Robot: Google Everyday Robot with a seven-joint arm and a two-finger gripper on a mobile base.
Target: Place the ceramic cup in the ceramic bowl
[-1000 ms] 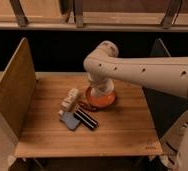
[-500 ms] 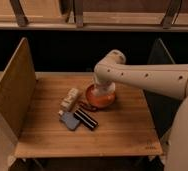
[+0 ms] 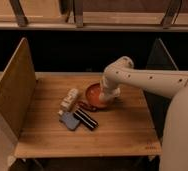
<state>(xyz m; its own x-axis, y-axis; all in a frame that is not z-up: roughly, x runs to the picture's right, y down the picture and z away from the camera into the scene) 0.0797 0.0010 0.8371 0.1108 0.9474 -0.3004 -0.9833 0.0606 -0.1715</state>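
Gripper [image 3: 106, 98] down over ceramic bowl [image 3: 93, 94] at mid-bench [image 3: 112, 132]; cannot tell its state. Ceramic cup hidden, not made out. No legible writing on dark flat box [image 3: 86, 119] nearby.

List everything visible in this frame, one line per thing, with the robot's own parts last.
ceramic bowl: 1, orange-red, table centre, right part covered by the arm.
whitish object: 1, pale, left of the bowl.
dark red flat item: 1, at the bowl's front edge.
blue-grey item: 1, front of the whitish object.
black bar: 1, right of the blue-grey item.
table: 1, wooden, with side panels.
ceramic cup: not visible.
arm: 1, white, reaching from the right.
gripper: 1, over the bowl's right side.
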